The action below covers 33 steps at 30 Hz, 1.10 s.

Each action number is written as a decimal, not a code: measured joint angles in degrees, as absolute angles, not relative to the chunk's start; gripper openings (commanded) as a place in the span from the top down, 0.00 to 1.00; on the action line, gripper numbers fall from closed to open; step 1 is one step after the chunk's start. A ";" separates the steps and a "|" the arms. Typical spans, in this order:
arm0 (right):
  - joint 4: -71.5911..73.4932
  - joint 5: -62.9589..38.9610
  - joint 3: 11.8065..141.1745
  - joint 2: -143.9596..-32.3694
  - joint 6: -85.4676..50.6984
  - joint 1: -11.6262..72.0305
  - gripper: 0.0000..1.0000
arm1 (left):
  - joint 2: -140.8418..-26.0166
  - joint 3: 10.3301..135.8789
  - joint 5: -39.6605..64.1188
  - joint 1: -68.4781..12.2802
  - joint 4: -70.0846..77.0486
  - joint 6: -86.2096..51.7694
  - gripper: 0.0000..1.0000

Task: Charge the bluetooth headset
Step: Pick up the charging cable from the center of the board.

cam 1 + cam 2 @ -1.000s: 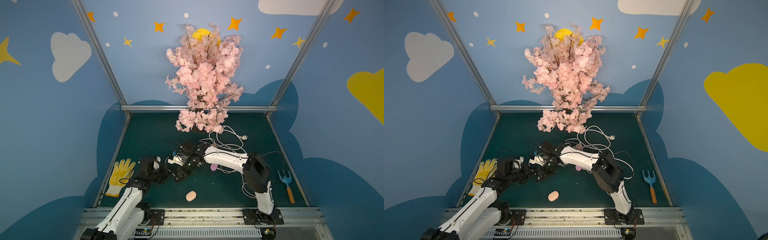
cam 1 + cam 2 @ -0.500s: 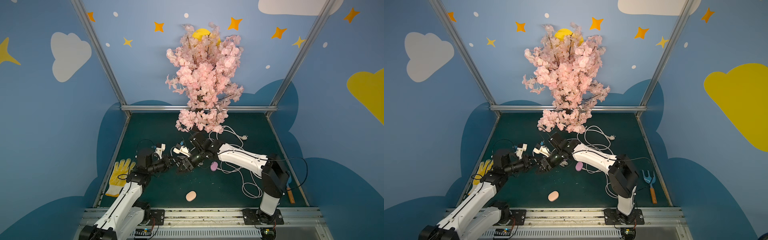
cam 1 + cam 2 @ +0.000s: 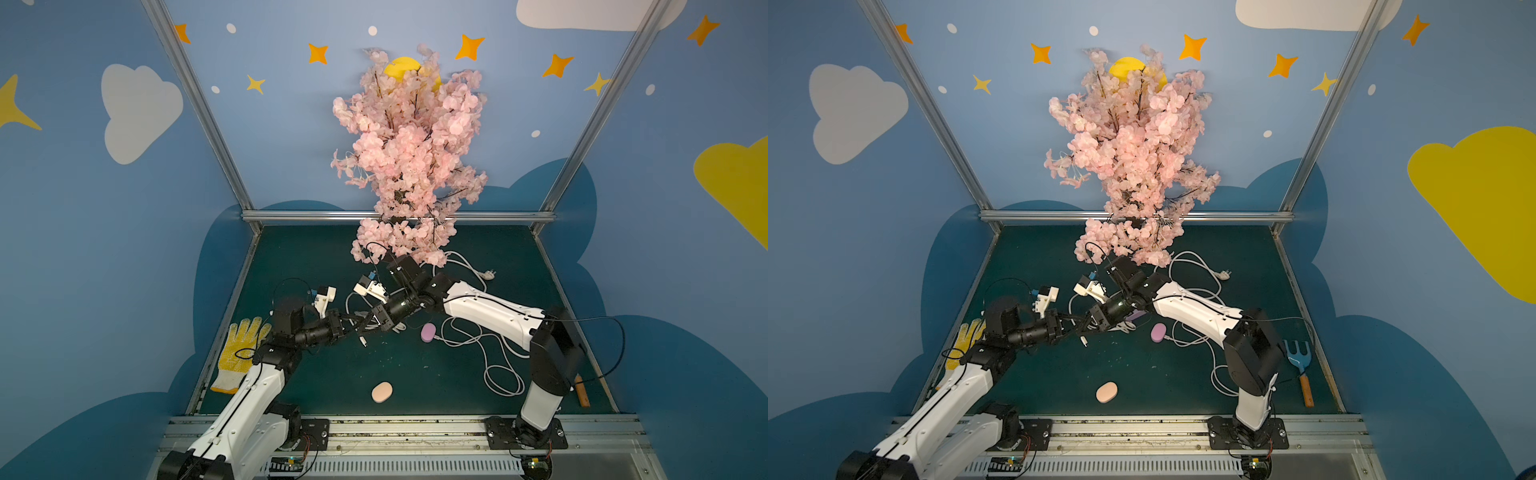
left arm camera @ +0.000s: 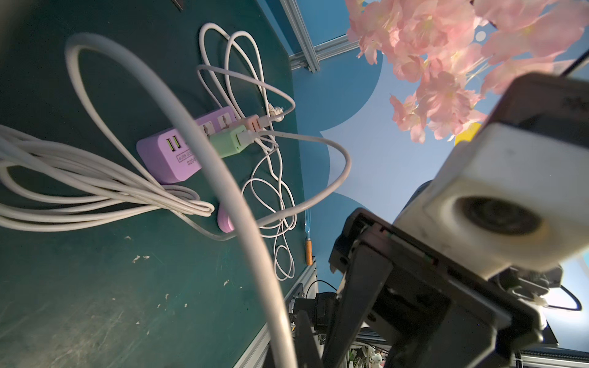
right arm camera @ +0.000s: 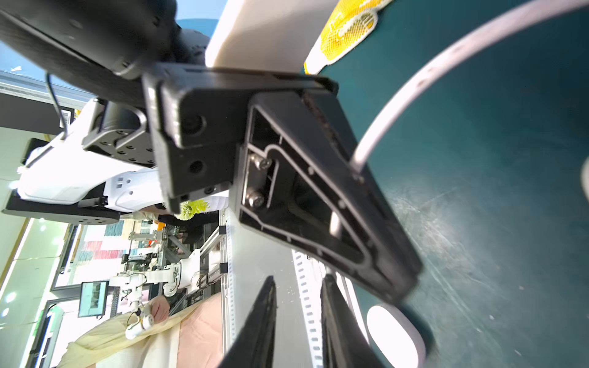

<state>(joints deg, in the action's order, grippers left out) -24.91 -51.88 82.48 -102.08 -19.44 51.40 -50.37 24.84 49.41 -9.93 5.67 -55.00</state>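
A peach oval case (image 3: 382, 392), likely the bluetooth headset, lies alone on the green mat near the front edge; it also shows in a top view (image 3: 1106, 392). My left gripper (image 3: 356, 327) is shut on a white charging cable (image 4: 223, 178), whose small plug (image 3: 363, 341) hangs free just below the jaws. The right gripper (image 3: 369, 327) meets it tip to tip above the mat. In the right wrist view the right gripper (image 5: 298, 318) stands open with a narrow gap and nothing between the fingers. The left gripper (image 4: 290, 347) shows with the cable running out of it.
A purple power strip (image 4: 172, 156) with a green adapter (image 4: 228, 140) lies under the right arm amid white cable loops (image 3: 498, 374). A purple oval device (image 3: 428, 332) sits beside them. A yellow glove (image 3: 241, 349) lies at the left, a blue rake (image 3: 1298, 365) at the right, and a pink blossom tree (image 3: 411, 166) at the back.
The left arm has lifted the cable off the mat. The right arm's elbow has swung right, its gripper has come up to the left gripper, and its jaws have narrowed.
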 measured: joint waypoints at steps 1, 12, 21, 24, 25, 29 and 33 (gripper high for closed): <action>-25.15 -51.86 82.39 -101.62 -19.20 51.03 0.73 | -50.37 24.99 49.89 -9.93 5.74 -55.02 0.97; -24.29 -53.67 81.69 -101.97 -20.40 50.92 0.69 | -50.46 25.61 52.82 -10.20 7.84 -55.29 0.97; -21.56 -55.11 80.90 -103.13 -22.20 52.29 0.81 | -52.51 26.28 53.17 -10.35 8.71 -55.33 0.97; -20.14 -55.90 80.36 -103.74 -23.29 52.34 0.94 | -52.62 27.00 53.04 -10.61 9.15 -55.24 0.96; -19.77 -56.27 80.34 -103.81 -23.66 52.31 1.00 | -52.64 27.03 52.93 -10.68 9.17 -55.24 0.97; -19.00 -56.84 80.34 -103.92 -24.51 52.29 1.00 | -52.90 27.31 52.75 -10.72 9.54 -55.02 0.41; -17.39 -58.41 80.05 -103.98 -25.76 52.38 1.00 | -52.88 27.44 51.31 -10.50 9.30 -55.09 0.00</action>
